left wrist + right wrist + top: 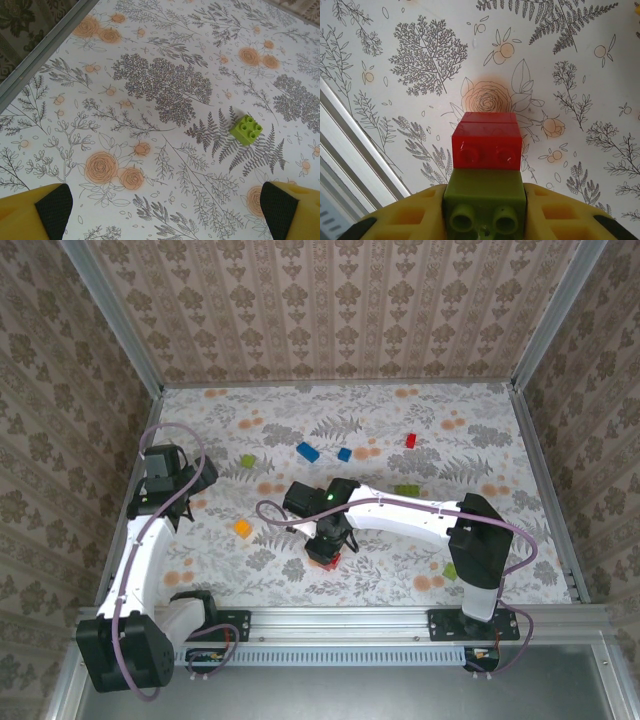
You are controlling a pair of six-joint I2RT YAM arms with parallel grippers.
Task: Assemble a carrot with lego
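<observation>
Right gripper (485, 210): nearest the wrist lens, almost closed, its yellow fingers (560, 215) clamped on both sides of the dark-green brick (485, 192).
Table (520, 440): floral-printed top, walled in by wallpapered panels.
Right arm (400, 510): white, reaching left from its base to the table's middle, where its claw points down.
Left arm (140, 550): white, bent up along the left side.
Left gripper (167, 207): jaws spread wide with nothing between them, hanging over bare floral print near the left edge.
Held stack: a red brick (486, 145) is joined to the far end of the dark-green brick. The pair sits mid-table toward the near rail. Whether the red end touches the surface cannot be told.
Lime brick (246, 129): on a fern print, ahead of the left claw and apart from both fingers.
Orange brick (242, 528): loose, between the two claws.
Blue bricks (307, 451): two, near each other, beyond the right claw.
Small red brick (410, 440): farther back, to the right.
Green oblong brick (406, 490): just beyond the right forearm.
</observation>
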